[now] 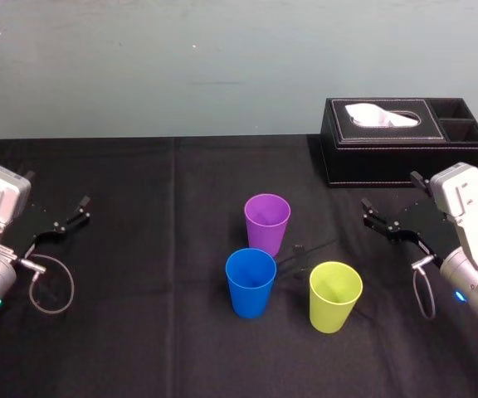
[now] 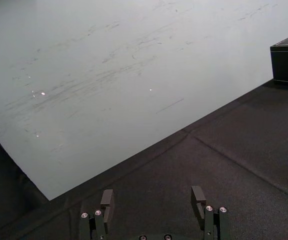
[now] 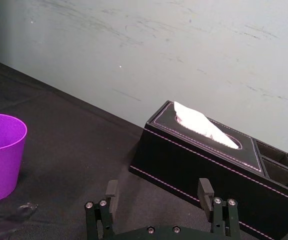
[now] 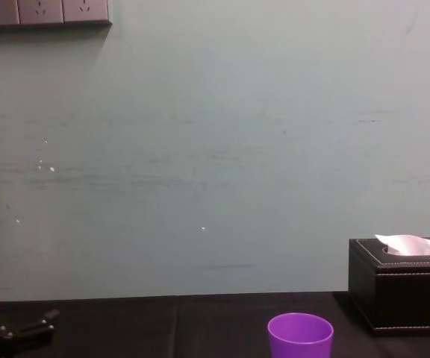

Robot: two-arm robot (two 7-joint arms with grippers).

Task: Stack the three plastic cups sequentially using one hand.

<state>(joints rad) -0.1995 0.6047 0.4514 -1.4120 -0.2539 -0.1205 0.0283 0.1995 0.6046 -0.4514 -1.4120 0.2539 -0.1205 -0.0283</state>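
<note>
Three plastic cups stand upright and apart on the black cloth in the middle of the table: a purple cup (image 1: 266,222) farthest back, a blue cup (image 1: 250,282) in front of it to the left, and a yellow-green cup (image 1: 334,295) at the front right. The purple cup (image 3: 1,154) (image 4: 300,336) shows from the side as well. My right gripper (image 1: 388,217) (image 3: 156,192) hovers open to the right of the cups, in front of the tissue box, holding nothing. At the table's far left my left gripper (image 1: 66,219) (image 2: 151,200) also stands open and empty.
A black tissue box (image 1: 401,139) (image 3: 209,160) (image 4: 402,287) with a white tissue and side compartments stands at the back right, just behind my right gripper. A pale wall (image 4: 215,149) closes off the table's far edge. Black cloth (image 1: 139,315) covers the table.
</note>
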